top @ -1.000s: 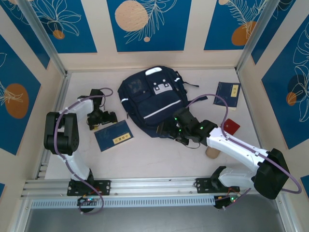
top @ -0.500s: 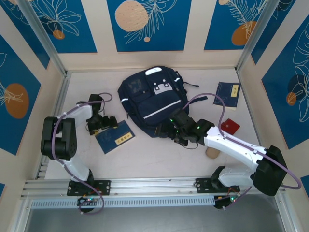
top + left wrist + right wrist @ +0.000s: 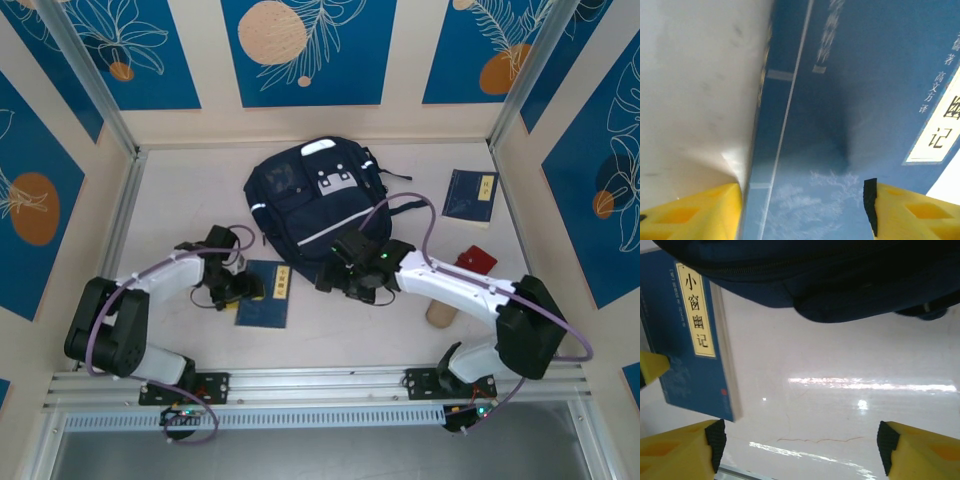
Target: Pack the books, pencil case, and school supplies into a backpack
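Books are the concern at this step: the backpack lies flat in the upper middle of the top view, and I cannot tell whether its main zip is open. One dark blue book with a pale yellow title label lies flat on the tabletop just below the bag's lower left corner. A second book lies well apart at the upper right. The left gripper is at the near book's left edge. In its wrist view the yellow fingers are spread, one over bare tabletop and one over the cover, straddling what looks like the bound edge with nothing pinched. The right gripper hovers between that book and the backpack's lower edge, its fingers spread wide over bare tabletop. I judge the book to be light, thin and stiff enough to keep its shape when lifted by one side. Its smooth cover lies flush on a glossy surface, though, and gives little to bite on. The best hold is probably across the thickness at the bound edge, where the pages cannot fan out; a grip on the loose edge risks the cover flopping. The backpack is soft fabric, so it will likely sag and need its mouth held apart.
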Controlling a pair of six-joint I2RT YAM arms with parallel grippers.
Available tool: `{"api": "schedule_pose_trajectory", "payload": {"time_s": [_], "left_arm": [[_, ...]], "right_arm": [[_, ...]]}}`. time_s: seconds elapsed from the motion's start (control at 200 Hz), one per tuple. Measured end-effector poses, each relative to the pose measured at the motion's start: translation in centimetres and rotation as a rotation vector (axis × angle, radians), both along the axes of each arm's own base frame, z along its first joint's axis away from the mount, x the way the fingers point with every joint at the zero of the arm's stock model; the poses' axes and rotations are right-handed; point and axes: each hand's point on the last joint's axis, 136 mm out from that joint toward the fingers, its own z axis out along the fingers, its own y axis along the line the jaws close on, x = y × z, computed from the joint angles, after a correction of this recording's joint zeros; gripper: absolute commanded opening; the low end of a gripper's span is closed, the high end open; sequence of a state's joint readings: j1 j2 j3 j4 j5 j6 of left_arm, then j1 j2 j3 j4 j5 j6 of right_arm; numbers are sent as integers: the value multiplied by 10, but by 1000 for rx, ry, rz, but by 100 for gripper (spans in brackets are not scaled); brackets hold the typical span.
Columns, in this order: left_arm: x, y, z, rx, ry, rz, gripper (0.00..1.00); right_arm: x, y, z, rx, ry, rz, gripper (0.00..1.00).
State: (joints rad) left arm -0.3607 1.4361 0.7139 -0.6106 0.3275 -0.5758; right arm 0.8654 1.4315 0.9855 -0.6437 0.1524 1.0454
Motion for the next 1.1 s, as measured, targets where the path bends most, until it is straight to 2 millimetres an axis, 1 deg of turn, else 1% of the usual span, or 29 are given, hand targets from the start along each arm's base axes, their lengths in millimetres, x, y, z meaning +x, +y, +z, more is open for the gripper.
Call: {"api": "schedule_pose_trajectory", "payload": {"time_s": [0.08,0.2,0.295,0.375,0.455,0.525,0.64,0.725,0.81,0.955,1.1], "left_arm": [[-6,-10,-1,-22,0,0,54],[-6,-19,3,-60,-14,20,52],[-4,-20,6,-66,-25,39,50],[-4,-19,8,-68,-33,51,49],[-5,-17,6,-62,-33,60,49],[-7,-16,4,-57,-24,72,48],[-11,-14,-1,-51,-14,88,49],[-12,-13,-3,-51,-7,99,49],[-12,-13,-3,-57,-14,106,49],[-12,-15,-3,-72,-22,114,53],[-12,-16,-3,-83,-21,122,51]], "right_arm": [[-2,11,-6,-11,20,40,70],[-3,31,-14,-27,34,104,63],[-1,45,-18,-38,32,161,57],[0,57,-23,-41,39,202,54],[1,67,-30,-49,50,242,47],[2,73,-40,-59,68,271,43],[2,79,-56,-77,105,302,35],[0,80,-66,-93,129,320,30],[-4,78,-76,-108,156,331,29],[-5,82,-77,-94,169,344,25],[-5,82,-77,-75,183,343,25]]}}
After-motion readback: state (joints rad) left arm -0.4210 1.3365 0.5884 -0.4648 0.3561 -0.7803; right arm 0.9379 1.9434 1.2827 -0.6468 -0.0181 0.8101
